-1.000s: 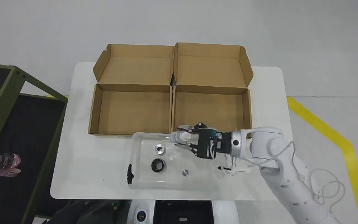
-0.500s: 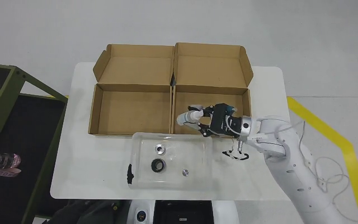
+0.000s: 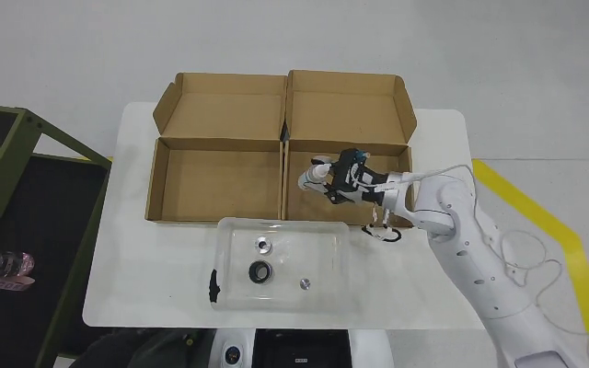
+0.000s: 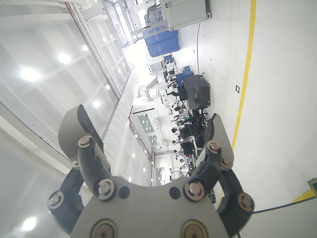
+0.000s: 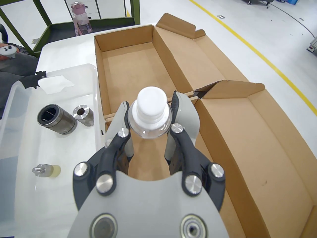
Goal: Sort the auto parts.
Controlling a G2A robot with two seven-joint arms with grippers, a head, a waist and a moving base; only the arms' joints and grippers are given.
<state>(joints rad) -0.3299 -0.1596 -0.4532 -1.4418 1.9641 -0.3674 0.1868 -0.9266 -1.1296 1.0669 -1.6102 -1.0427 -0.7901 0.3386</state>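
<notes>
My right gripper (image 3: 324, 177) (image 5: 150, 115) is shut on a white-capped part with a clear round body (image 3: 309, 175) (image 5: 151, 115), held above the right cardboard box (image 3: 398, 189) (image 5: 260, 130). The clear plastic bin (image 3: 235, 290) (image 5: 14, 134) at the table's front holds three metal parts: a dark linear bearing (image 3: 260, 271) (image 5: 56, 119), a small steel bushing (image 3: 263, 246) (image 5: 83, 115) and a small pin with a yellowish end (image 3: 305, 284) (image 5: 45, 170). My left gripper (image 4: 148, 127) points up at the hall, open and holding nothing.
The left cardboard box (image 3: 216, 184) (image 5: 128, 63) lies open beside the right one, both with lids folded back. A green-framed cart (image 3: 28, 184) stands left of the white table (image 3: 129, 248).
My right gripper carried the white-capped part from above the clear bin's back edge to over the right cardboard box.
</notes>
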